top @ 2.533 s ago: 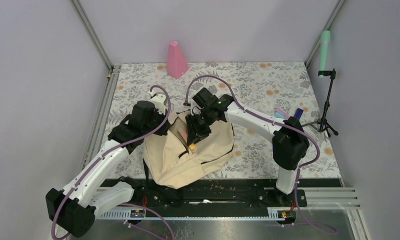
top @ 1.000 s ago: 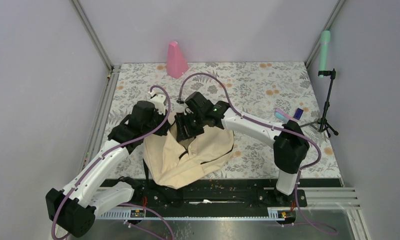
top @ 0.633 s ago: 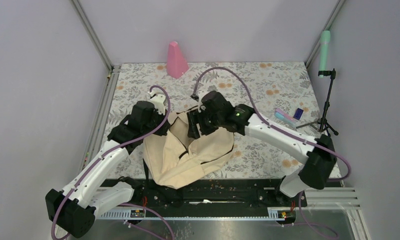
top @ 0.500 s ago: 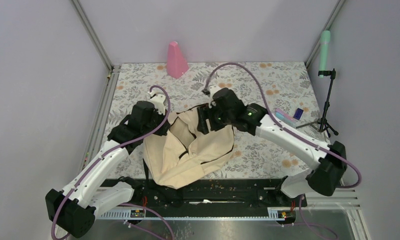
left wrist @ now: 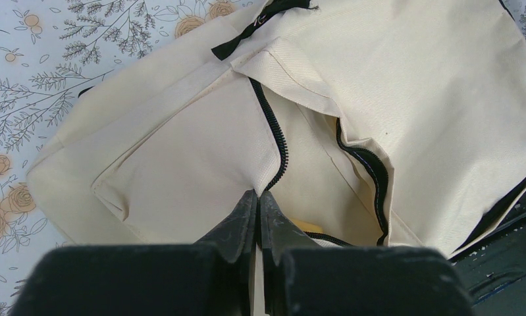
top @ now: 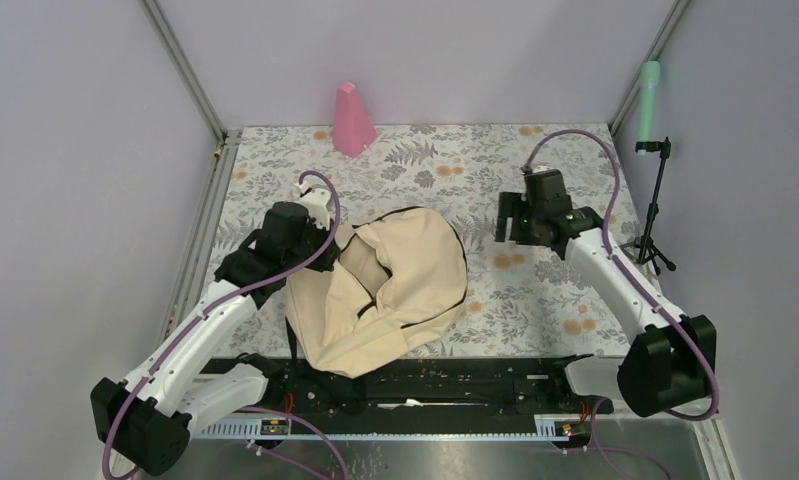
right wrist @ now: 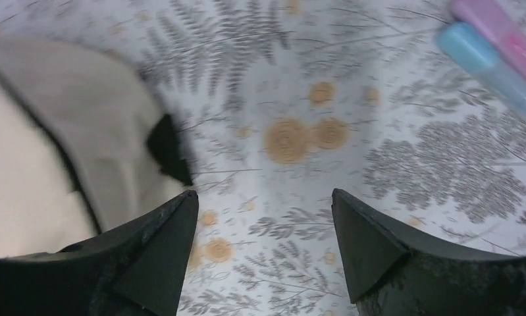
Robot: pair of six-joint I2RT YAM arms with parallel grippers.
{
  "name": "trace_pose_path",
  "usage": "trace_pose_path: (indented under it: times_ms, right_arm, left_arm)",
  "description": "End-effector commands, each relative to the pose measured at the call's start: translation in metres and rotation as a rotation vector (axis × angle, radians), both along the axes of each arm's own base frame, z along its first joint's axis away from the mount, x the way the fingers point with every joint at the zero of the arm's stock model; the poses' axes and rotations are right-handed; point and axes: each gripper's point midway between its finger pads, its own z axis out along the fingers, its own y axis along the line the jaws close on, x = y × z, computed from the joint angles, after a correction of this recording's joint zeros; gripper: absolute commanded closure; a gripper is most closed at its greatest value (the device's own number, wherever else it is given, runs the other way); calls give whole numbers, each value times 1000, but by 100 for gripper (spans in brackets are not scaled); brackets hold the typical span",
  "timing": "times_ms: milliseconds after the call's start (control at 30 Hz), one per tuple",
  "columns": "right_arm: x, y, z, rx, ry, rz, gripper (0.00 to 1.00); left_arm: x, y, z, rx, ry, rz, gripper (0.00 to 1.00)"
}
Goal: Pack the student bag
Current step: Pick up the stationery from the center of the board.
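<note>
Pens (right wrist: 476, 54) lie diagonally, ahead-right of right gripper (right wrist: 263, 195), jaws wide, empty; right arm nearer; left gripper (left wrist: 257, 197) jaws pinch student bag (top: 415, 270) edge

Right gripper (top: 502, 226) has come out of the student bag (top: 415, 285) mouth and swung off right, now above the table (top: 535, 300), clear of the fabric. I see its jaws spread wider, nothing between them. Pinkish item it carried is out of sight
</note>
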Motion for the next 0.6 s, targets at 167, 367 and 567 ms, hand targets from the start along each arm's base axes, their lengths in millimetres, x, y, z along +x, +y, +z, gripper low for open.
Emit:
trace_pose_path:
  times_ms: [167,367,567]
  right_arm:
    - [38,-107,-36,-35,16,-299,15]
    - [63,-152,-60,-35,68,-442,15]
    - [82,-181,-68,-63,85,-494,16]
  left_arm:
    - [12,-1,26,-40,-99,8,100]
    - [12,-4,26,-50,-94,-1,100]
    - [10,-6,26,-62,-90,-11,100]
